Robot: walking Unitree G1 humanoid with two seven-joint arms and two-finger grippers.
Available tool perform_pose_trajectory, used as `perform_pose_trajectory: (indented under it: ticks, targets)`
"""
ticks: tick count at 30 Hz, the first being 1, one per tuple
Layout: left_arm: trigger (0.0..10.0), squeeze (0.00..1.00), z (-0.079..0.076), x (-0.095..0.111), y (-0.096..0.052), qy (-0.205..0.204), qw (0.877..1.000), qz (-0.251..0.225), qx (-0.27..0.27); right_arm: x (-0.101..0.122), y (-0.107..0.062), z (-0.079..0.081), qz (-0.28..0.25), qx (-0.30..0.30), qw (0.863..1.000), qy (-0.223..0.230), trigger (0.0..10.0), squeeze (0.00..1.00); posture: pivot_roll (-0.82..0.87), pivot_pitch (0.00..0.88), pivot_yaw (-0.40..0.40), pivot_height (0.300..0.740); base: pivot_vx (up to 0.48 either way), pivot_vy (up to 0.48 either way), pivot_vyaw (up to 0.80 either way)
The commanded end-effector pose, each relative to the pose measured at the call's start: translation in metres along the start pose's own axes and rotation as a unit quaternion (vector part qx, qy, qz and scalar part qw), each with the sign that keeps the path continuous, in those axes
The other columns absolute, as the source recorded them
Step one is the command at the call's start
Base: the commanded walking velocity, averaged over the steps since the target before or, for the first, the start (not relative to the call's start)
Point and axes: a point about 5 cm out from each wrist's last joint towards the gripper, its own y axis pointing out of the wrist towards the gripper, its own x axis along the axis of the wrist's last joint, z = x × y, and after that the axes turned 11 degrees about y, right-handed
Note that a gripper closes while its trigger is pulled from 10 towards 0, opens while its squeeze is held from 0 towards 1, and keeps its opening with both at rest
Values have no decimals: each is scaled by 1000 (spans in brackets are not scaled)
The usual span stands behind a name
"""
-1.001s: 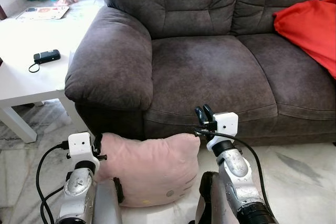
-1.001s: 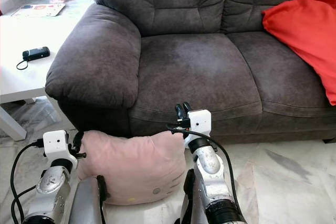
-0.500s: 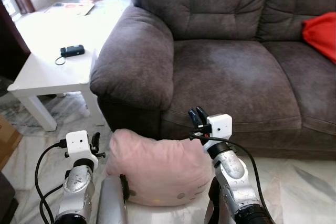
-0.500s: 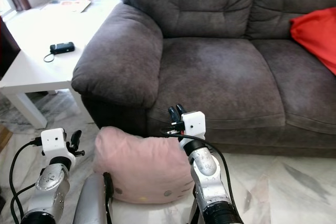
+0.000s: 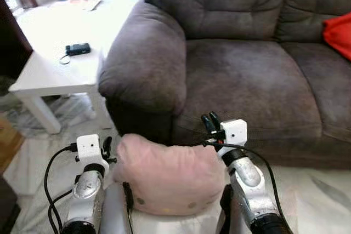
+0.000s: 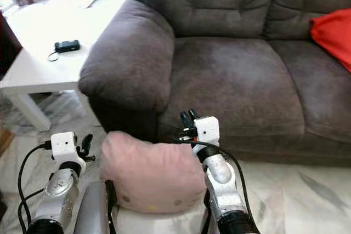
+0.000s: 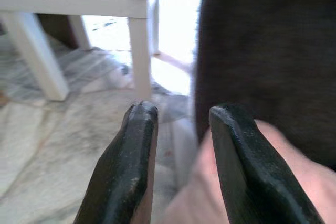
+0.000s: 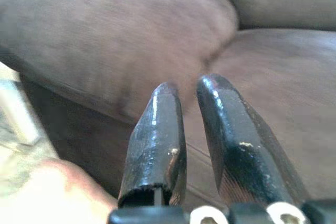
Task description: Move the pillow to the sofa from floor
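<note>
A pale pink pillow (image 5: 167, 173) with a cartoon face sits low in front of the dark grey sofa (image 5: 241, 75), squeezed between my two forearms. My left gripper (image 5: 107, 145) stands at the pillow's left edge, its fingers (image 7: 139, 145) apart with nothing between them. My right gripper (image 5: 208, 120) rises at the pillow's upper right corner, just before the seat's front edge; its fingers (image 8: 157, 129) are nearly together and hold nothing. The sofa seat is bare on the near side.
The sofa's fat armrest (image 5: 145, 64) bulges right behind the pillow. A white side table (image 5: 49, 75) with a black device (image 5: 78, 49) stands to the left. A red cloth (image 5: 339, 34) lies on the sofa at far right. The floor is marble.
The whole picture has swung right, so the camera moved. The pillow stays pinned between my arms, and both grippers keep their places beside it.
</note>
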Motion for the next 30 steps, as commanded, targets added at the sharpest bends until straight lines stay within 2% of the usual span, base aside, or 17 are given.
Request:
perform_pose_trajectory:
  ticks: [1, 5, 6, 10, 13, 30]
  targets:
    - [10000, 0, -4, -2, 0, 2, 1000, 7, -10, 0, -2, -3, 1, -4, 1000, 1, 10000, 0, 134, 53, -47, 459, 0, 0, 0]
    - [10000, 0, -7, -2, 0, 7, 1000, 8, -21, 0, -1, -2, 1, -4, 1000, 2, 10000, 0, 134, 53, -45, 459, 0, 0, 0]
    - [10000, 0, -13, -1, 0, 16, 999, 3, -49, 0, -2, -2, 1, -6, 1000, 4, 10000, 0, 135, 54, -45, 459, 0, 0, 0]
    - [10000, 0, -26, 1, -2, 30, 994, -3, -105, -1, -2, -2, 3, -7, 1000, 5, 10000, 0, 136, 57, -43, 459, 0, 0, 0]
    - [10000, 0, -31, 0, -3, 49, 991, -2, -128, -1, -2, -2, 3, -8, 1000, 6, 10000, 0, 136, 58, -41, 459, 0, 0, 0]
    - [10000, 0, -30, -2, -2, 69, 989, 11, -133, -2, -1, 0, 6, -5, 1000, 8, 10000, 0, 139, 60, -36, 459, 224, 0, 0]
